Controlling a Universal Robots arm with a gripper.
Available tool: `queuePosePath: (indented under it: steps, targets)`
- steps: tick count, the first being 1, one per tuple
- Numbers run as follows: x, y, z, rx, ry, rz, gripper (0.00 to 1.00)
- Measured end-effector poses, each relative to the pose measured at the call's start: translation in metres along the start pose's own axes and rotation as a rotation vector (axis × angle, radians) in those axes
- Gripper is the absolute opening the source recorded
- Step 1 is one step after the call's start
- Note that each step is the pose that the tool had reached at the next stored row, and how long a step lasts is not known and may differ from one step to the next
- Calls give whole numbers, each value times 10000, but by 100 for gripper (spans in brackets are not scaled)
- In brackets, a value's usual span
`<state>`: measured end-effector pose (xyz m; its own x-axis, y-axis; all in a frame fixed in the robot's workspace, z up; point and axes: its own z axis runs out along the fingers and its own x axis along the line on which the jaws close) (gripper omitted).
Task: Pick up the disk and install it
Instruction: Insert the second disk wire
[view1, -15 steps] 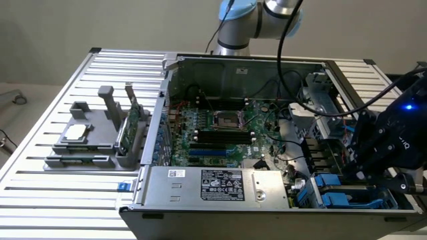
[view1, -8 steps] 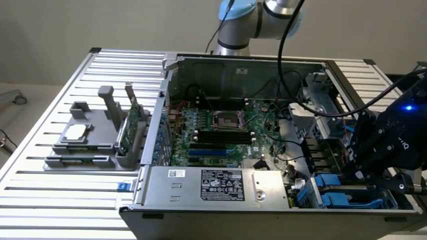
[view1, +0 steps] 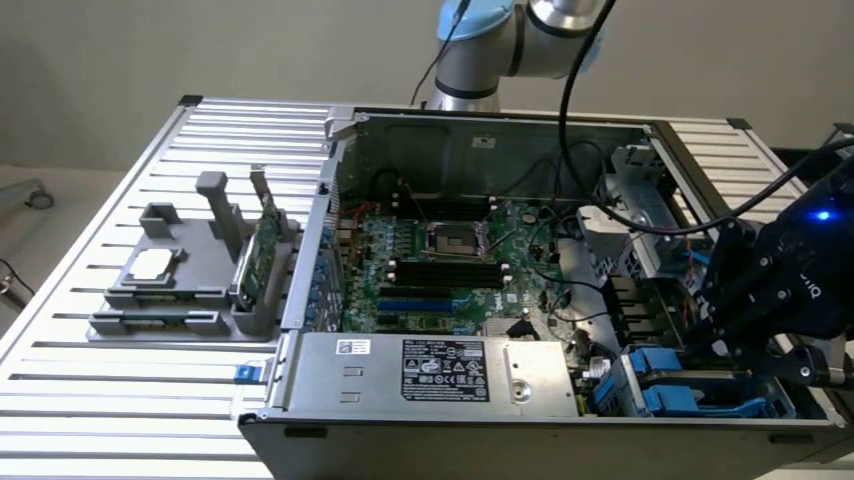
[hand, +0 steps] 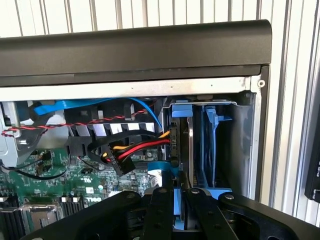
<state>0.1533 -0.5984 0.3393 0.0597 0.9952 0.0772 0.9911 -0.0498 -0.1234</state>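
While hanging low over the drive bay at the exterior view's right, reaches with a black gripper down among blue plastic carriers inside an open sheet-steel tower case. Stands on a ribbed aluminium table. Takes in the wider layout: a green motherboard, a boxy silver power supply with a white printed label and, at the exterior view's left, a grey moulded fixture bearing a small square silver chip and a thin green card set on edge.

From the wrist, looks along two matte black fingers, drawn narrow and closed on the disk, a flat grey metal slab framed in blue, upright on edge in the bay's inner slot, with another blue carrier between it and the case's side wall. Adds close detail: red, yellow and black power leads running to a black plug near the disk's edge, a twisted red-and-black pair, a flat blue ribbon cable.
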Motion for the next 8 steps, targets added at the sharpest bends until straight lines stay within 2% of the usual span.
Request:
queuePosePath:
  steps: [3,8]
  targets:
    - [-2,16,1,22,64,10,16]
    - [-17,38,11,66,136,24,16]
